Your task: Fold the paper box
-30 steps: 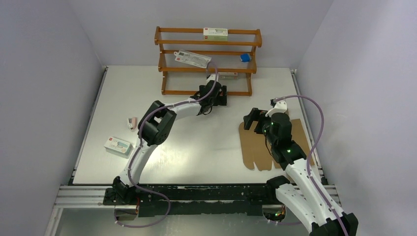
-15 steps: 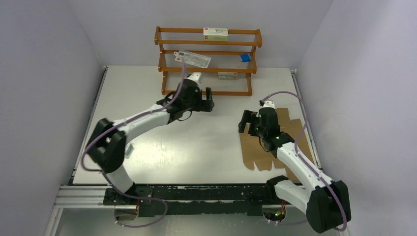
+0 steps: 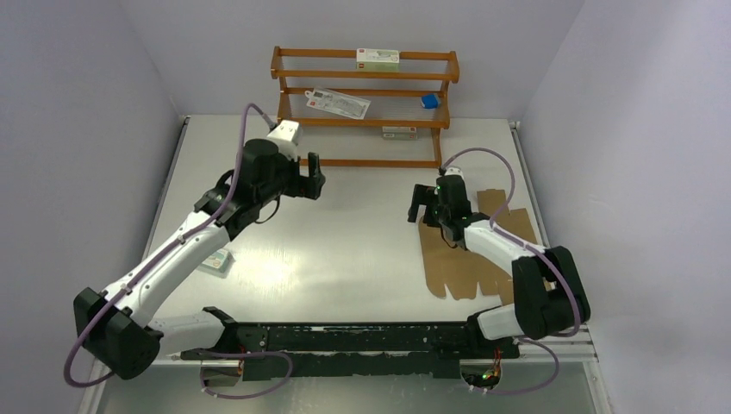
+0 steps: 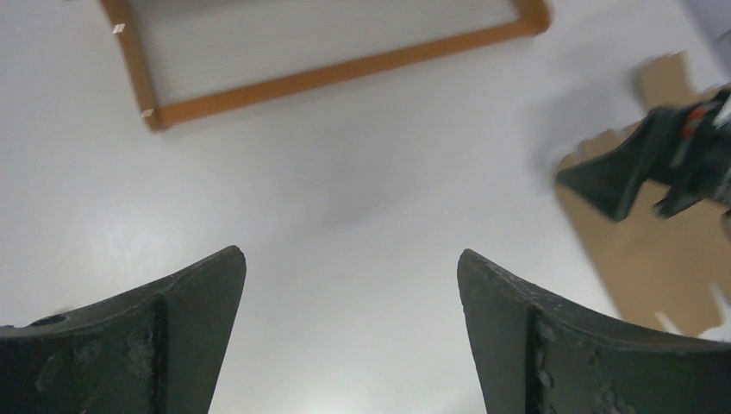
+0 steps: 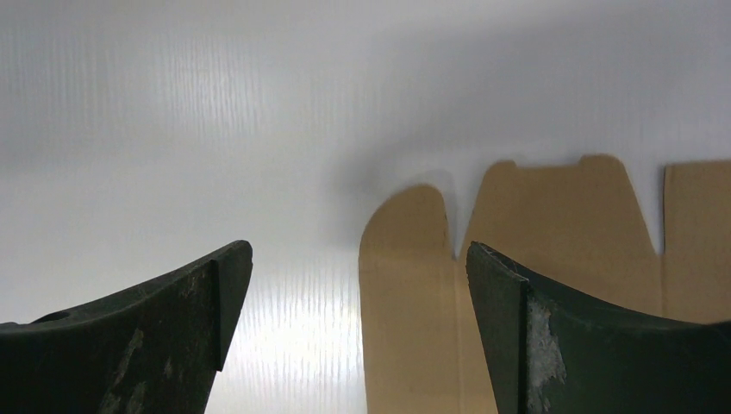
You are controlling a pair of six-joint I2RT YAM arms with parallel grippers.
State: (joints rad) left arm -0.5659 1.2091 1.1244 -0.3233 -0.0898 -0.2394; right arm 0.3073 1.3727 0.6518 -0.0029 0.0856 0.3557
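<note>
- The box (image 3: pixel 470 259) lies as a flat brown die-cut sheet on the right side of the table (image 3: pixel 345 250), flaps and tabs spread out. No panel appears raised and no crease looks worked.
- By that showing the folding has not begun. Every wall, flap and tab is left to do.
- The right claw (image 3: pixel 420 204) hangs at the sheet's far-left corner, jaws wide and holding nothing. In its wrist view one finger is over the sheet's rounded tabs and the other over bare table. Whether it touches the cardboard cannot be told.
- The left claw (image 3: pixel 312 175) is well apart from the sheet, out over the far middle of the table just in front of the rack (image 3: pixel 431 76). Its jaws are wide too, with only bare tabletop between them.
- The wooden rack at the far edge is the one holder in use. A white carton (image 3: pixel 377 58) sits on its top shelf, a flat packet (image 3: pixel 338 102) and a blue block (image 3: pixel 428 101) on the middle shelf, and a second carton (image 3: pixel 399 132) below.
- The sheet, unfolded, holds nothing.
- A third carton (image 3: pixel 217 259) lies on the near-left table, partly hidden by the left arm.
</note>
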